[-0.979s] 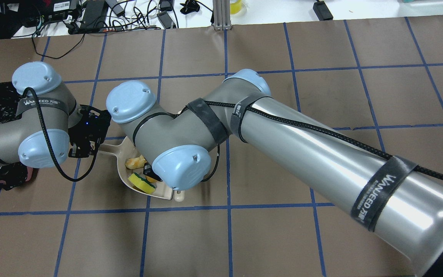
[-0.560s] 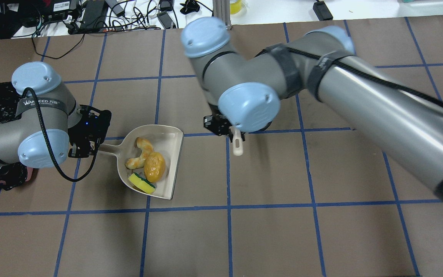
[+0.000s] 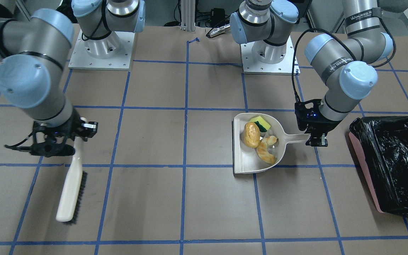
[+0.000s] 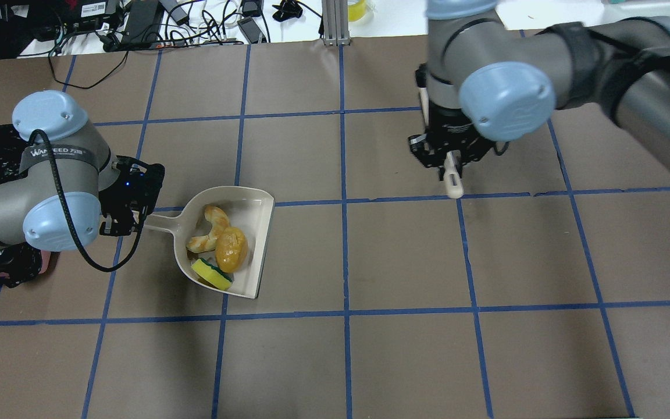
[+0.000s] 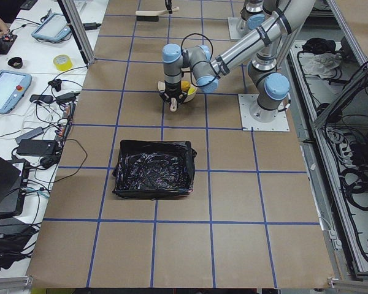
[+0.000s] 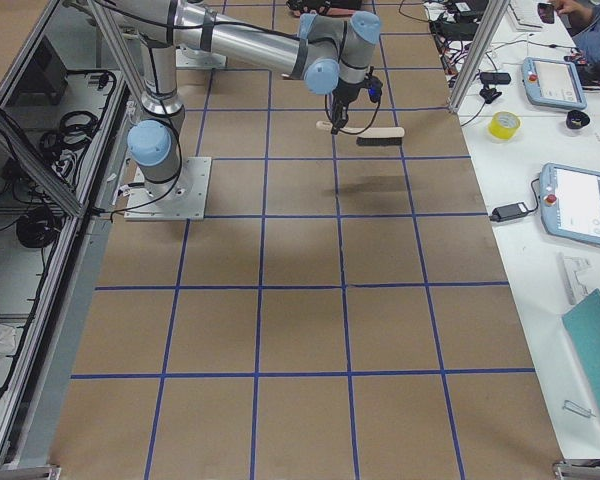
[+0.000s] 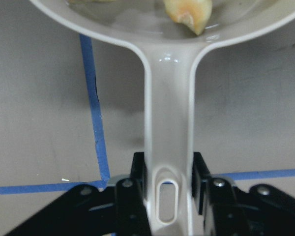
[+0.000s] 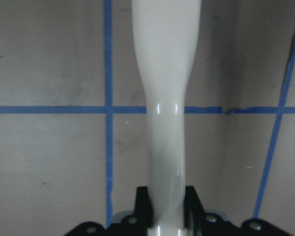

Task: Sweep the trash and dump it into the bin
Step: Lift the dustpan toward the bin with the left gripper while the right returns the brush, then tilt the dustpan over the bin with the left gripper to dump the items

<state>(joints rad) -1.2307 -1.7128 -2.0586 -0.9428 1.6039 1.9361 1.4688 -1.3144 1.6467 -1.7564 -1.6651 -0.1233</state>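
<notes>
Your left gripper (image 4: 123,224) is clamped on the handle end of the dustpan (image 4: 256,230); the wrist view shows both fingers (image 7: 137,172) pressed against the handle sides. All three trash pieces are inside the dustpan: the potato (image 4: 232,249) in the middle, the croissant (image 4: 210,230) touching it on the handle side, and the sponge (image 4: 211,274) wedged against the dustpan's near wall, green side touching the potato. You can't tell whether the dustpan rests on the table (image 4: 405,349) or is slightly raised.

The bin (image 3: 362,166), lined with a black bag (image 3: 395,156), sits past the dustpan's handle end, apart from it. The left wrist and gripper are between dustpan and bin, and the left arm hangs over part of the bin in the overhead view.

Your right gripper (image 4: 450,162) is closed on the brush (image 3: 70,187) handle, well away from the dustpan's open mouth, with the brush lifted off the table, bristle end pointing away from the robot.

Cables (image 4: 137,23) and electronics lie beyond the table edge far from the dustpan, along with a yellow tape roll (image 5: 61,61).
</notes>
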